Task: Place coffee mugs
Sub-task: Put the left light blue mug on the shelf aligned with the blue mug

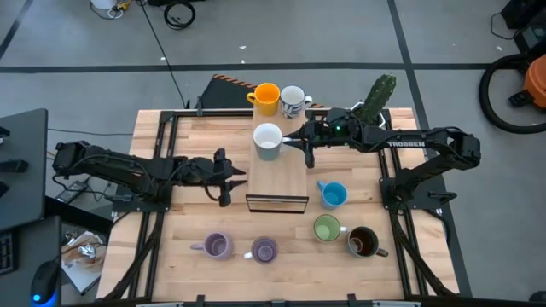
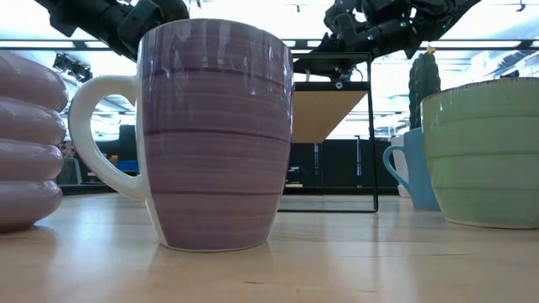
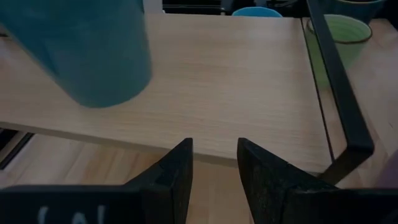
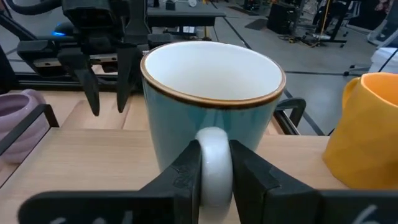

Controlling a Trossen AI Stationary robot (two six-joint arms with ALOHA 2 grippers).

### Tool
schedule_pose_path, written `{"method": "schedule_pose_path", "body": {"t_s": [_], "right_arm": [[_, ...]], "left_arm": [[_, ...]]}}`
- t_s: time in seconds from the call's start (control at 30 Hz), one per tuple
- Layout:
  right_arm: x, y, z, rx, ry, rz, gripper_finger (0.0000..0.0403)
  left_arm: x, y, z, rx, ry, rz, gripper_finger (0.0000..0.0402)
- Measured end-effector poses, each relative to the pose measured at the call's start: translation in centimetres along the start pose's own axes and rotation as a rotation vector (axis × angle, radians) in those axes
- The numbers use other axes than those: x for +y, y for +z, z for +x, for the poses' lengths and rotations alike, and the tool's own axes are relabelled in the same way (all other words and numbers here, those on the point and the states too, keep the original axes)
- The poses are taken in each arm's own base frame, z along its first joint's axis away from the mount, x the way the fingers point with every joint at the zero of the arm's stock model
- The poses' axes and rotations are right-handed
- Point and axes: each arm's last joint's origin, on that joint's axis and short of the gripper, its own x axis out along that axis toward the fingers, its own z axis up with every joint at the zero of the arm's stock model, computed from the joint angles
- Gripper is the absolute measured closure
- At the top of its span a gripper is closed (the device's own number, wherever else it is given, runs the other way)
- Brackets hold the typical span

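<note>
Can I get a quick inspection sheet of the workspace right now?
Surface: wooden table with a raised wooden shelf on a black frame at its middle.
Job's things: pale mug on the shelf's far end; orange mug and patterned white mug behind it; blue mug, green mug, dark brown mug and two purple mugs on the table.
Clutter: cactus at the far right.
Grippers: right gripper pinches the pale mug's handle; left gripper open, empty, beside the shelf.
Cables: black cable on the floor.
Surroundings: grey floor, vacuum at right.
</note>
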Motion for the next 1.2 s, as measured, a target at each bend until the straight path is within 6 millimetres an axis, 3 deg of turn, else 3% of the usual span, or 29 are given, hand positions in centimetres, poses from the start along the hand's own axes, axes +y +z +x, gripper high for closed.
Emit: {"method": "schedule_pose_path", "body": {"t_s": [0.33,0.77,1.2], "right_arm": [[-0.8,0.0,-0.4,0.009,-0.048,0.014,0.0330],[-1.5,0.4,-3.3,0.085,-0.061,0.020,0.0330],[-4.4,-0.3,-5.7,0.104,-0.012,0.045,0.0330]], "left_arm": [[0.0,0.0,0.0,0.002,0.002,0.021,0.0269],[0.1,0.0,0.0,0.005,0.002,0.024,0.0269],[0.1,-0.1,0.0,0.005,0.002,0.024,0.0269]]}}
